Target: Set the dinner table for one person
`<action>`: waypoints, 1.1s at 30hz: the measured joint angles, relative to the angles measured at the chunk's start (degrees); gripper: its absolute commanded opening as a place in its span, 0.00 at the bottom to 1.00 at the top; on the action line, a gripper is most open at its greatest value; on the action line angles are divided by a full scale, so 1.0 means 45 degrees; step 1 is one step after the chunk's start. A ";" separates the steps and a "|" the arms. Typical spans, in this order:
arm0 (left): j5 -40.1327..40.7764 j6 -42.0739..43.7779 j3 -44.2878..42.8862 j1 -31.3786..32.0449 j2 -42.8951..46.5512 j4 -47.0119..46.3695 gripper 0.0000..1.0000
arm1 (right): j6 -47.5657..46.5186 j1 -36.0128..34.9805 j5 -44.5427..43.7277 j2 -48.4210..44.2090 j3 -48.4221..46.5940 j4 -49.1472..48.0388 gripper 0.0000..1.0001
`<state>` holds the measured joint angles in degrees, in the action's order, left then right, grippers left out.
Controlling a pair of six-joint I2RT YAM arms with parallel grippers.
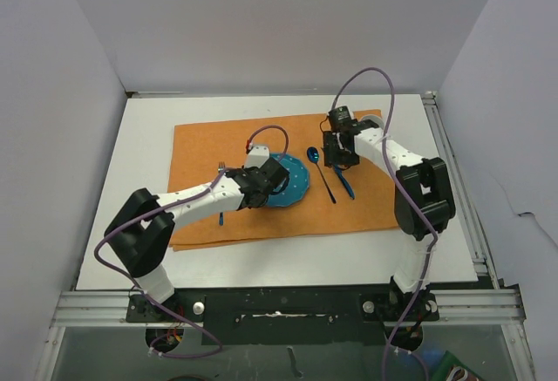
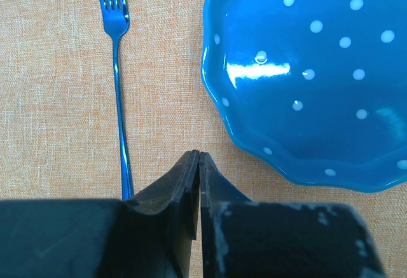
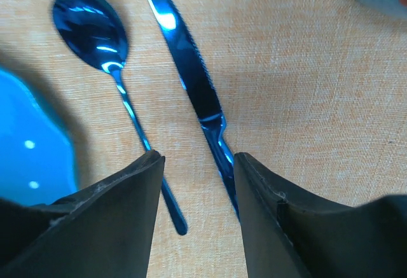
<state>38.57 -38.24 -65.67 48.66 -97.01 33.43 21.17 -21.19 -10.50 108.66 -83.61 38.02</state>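
- Plain pale walls are seen around the white dinner table (image 1: 305,263), which lies beneath both grippers, the orange cloth (image 1: 200,141) being spread between.
- The cloth is laid under the blue dotted plate (image 2: 305,81) and extends past it on every side.
- The left gripper (image 2: 198,158) is held just left of the plate, jaws pressed together on nothing.
- The right gripper (image 3: 197,160) is held right of the plate, jaws parted astride the handle of the knife (image 3: 191,81).
- The knife is laid right of the plate, beyond the spoon (image 3: 92,30).
- The fork (image 2: 117,68) is laid left of the plate.
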 measured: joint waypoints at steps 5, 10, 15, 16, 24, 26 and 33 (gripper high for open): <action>0.0000 0.0010 0.0000 0.0000 -0.0097 0.0058 0.04 | -0.0379 0.0627 0.0476 0.0573 0.0039 0.0083 0.47; 0.0000 0.0029 -0.0015 0.0000 -0.0185 0.0068 0.04 | -0.0675 0.1073 0.0831 0.0612 0.0039 0.0058 0.46; -0.0015 0.0039 -0.0136 0.0000 -0.0335 0.0083 0.04 | -0.0704 0.1248 0.1122 0.0641 0.0214 -0.0019 0.44; -0.0015 0.0039 -0.0146 0.0000 -0.0340 0.0087 0.04 | -0.0675 0.1229 0.1205 0.0641 0.0393 -0.0141 0.44; -0.0087 0.0039 -0.0160 0.0000 -0.0340 0.0087 0.04 | -0.0423 0.1117 0.1559 -0.0044 0.2482 -0.0903 0.37; -0.0117 0.0039 -0.0160 0.0000 -0.0340 0.0087 0.04 | -0.0393 0.1112 0.1549 -0.0126 0.2807 -0.0967 0.15; -0.0219 0.0034 -0.0160 0.0000 -0.0340 0.0087 0.04 | -0.0272 0.1107 0.1477 -0.0277 0.2953 -0.1166 0.00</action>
<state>37.58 -38.09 -66.39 48.66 -98.54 33.82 19.94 -16.21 -3.86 107.42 -70.32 32.77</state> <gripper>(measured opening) 0.042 0.113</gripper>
